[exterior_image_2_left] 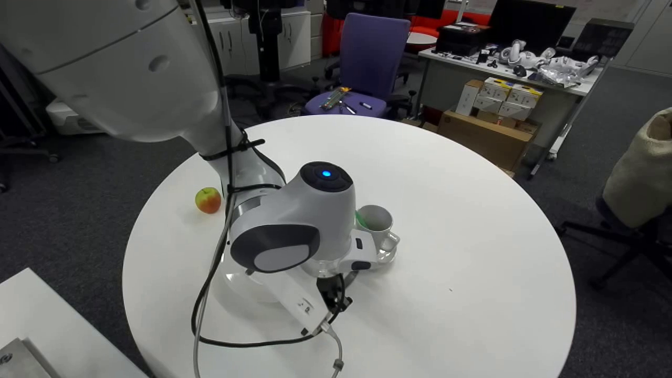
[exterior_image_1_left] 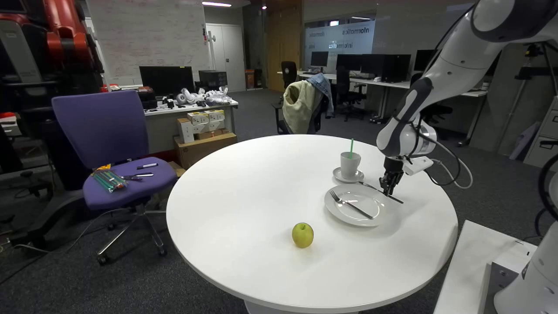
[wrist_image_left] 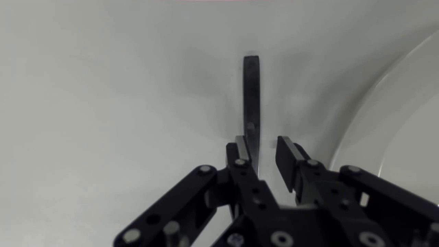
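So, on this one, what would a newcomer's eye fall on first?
Probably the white-and-grey jointed robot arm, bent over the round white table, its open black two-fingered claw right at a slim dark utensil handle beside the glossy white round plate. Next, I'd guess, the round red-and-green apple standing apart on the table, and the purple office chair past the table's edge.

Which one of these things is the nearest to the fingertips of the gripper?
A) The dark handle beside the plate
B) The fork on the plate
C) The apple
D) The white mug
A: in the wrist view, the dark handle is partly covered by the gripper, whose jaws stand apart.
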